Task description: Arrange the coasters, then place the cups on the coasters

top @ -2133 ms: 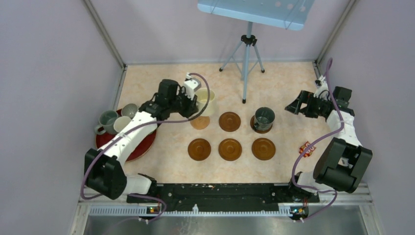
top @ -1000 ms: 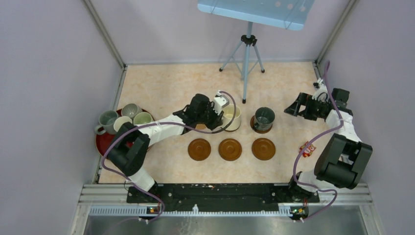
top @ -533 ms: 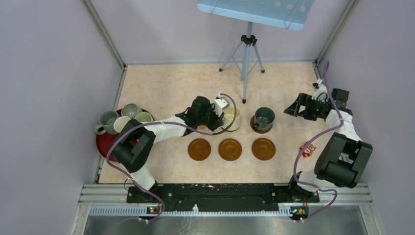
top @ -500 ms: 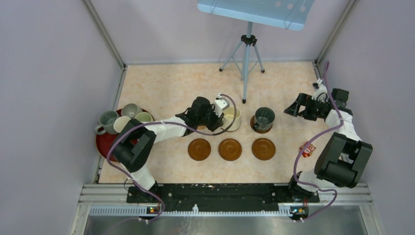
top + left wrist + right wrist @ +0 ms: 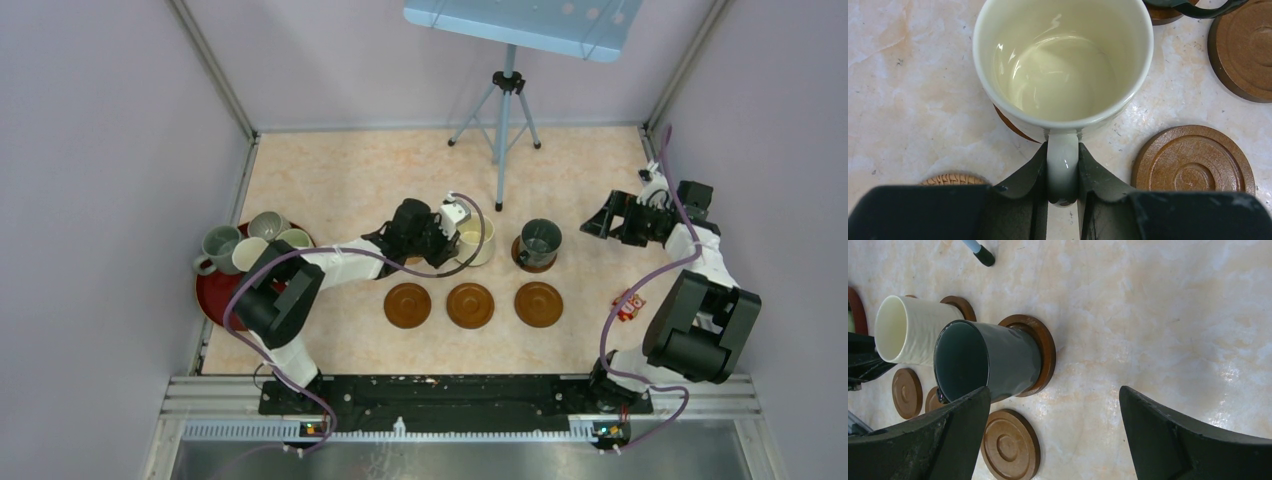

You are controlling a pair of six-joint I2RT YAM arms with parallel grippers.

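L gripper (image 5: 1063, 176) pinched tight on loop handle (image 5: 1063, 150) of cream glazed ceramic mug (image 5: 1063, 65), over mid back-row round brown coaster (image 5: 1009, 124); looks rigid, slick, chippable, hangs off-centre so lower slow; R gripper (image 5: 1054, 390) spread wide, empty.

The left arm reaches to centre frame, the left gripper (image 5: 1063, 170) with fingers (image 5: 1029, 175) clamped on the handle of the cream cup (image 5: 1063, 75). The right arm is bent at the right edge, the right gripper (image 5: 593, 220) spread wide.
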